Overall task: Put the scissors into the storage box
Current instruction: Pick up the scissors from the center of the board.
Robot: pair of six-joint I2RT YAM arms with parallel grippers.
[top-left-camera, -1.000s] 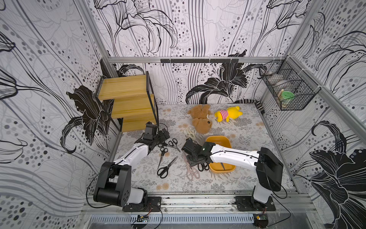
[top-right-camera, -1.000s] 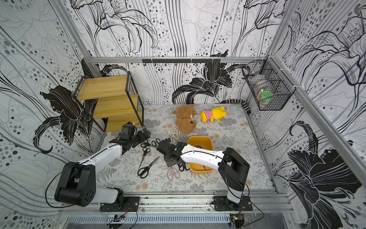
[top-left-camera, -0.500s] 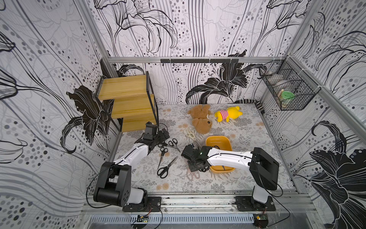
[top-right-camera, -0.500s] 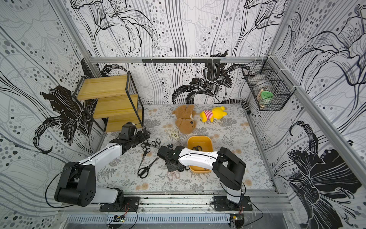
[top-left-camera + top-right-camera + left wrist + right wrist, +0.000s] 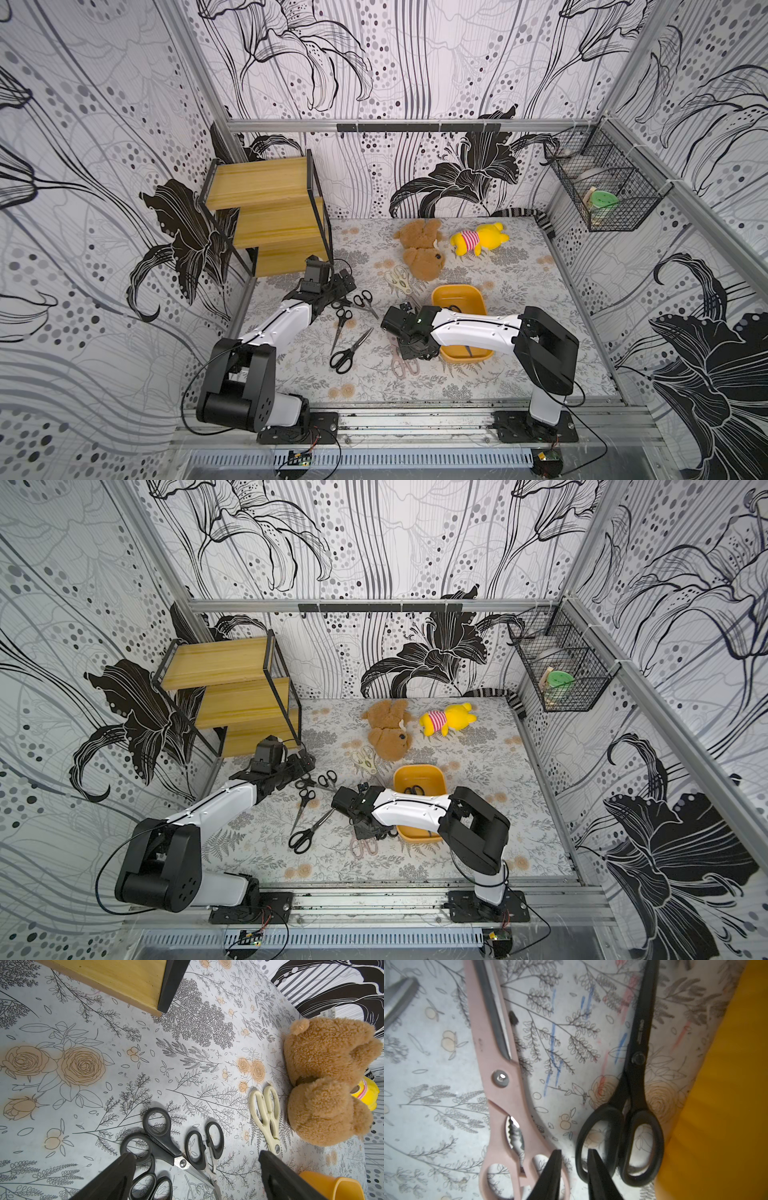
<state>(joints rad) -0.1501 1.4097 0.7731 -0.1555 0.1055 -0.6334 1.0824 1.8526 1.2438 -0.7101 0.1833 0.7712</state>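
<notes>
The yellow-orange storage box [image 5: 457, 289] [image 5: 417, 769] has black scissors [image 5: 453, 308] lying in it. My right gripper [image 5: 413, 353] [image 5: 574, 1154] is low beside the box, narrowly open. Its fingertips straddle one handle ring of a flat black pair [image 5: 636, 1084], next to pink shears [image 5: 506, 1088] [image 5: 405, 365]. My left gripper [image 5: 345, 282] [image 5: 195, 1159] stands wide open over the handles of black scissors [image 5: 166, 1138]. More black pairs [image 5: 347, 353] [image 5: 340, 322] and cream shears [image 5: 399, 280] [image 5: 266, 1113] lie on the cloth.
A brown teddy [image 5: 419, 257] and a yellow plush [image 5: 478, 243] lie behind the box. A wooden stepped shelf [image 5: 270, 216] stands at the back left, close to my left gripper. A black wire basket [image 5: 602, 195] hangs on the right wall.
My right gripper has moved toward the table's front edge and come down over the handles beside the box. The left arm has not moved.
</notes>
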